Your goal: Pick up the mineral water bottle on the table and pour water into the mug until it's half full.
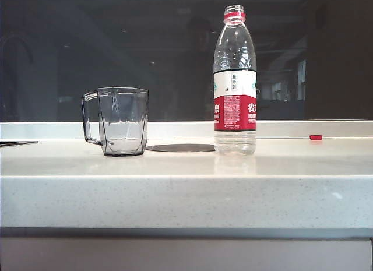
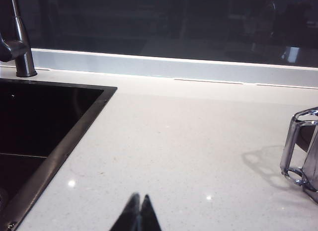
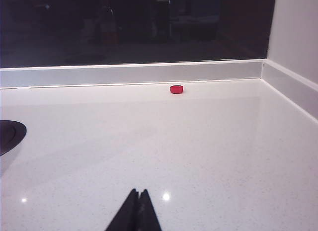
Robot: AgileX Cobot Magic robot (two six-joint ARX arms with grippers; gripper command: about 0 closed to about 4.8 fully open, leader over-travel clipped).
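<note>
Bottle [image 1: 235, 78] upright on table [image 1: 186, 192], uncapped, right of dark disc [image 1: 180, 147]; mug [image 1: 122, 121] left of disc, apparently empty. Red cap [image 1: 316, 137] near back ledge. Left gripper [image 2: 137, 207] and right gripper [image 3: 138, 201] low over bare counter, tips pinched together, holding nothing.

The table [image 1: 175, 195] is speckled off-white stone with a glossy polish. The mug [image 1: 123, 120] looks like smoky, faceted clear glass; the mineral water bottle [image 1: 235, 78] is clear ribbed plastic with a glossy printed label. A red plastic cap [image 3: 176, 89] lies near the back edge. The faucet [image 2: 17, 37] is shiny dark metal.
</note>
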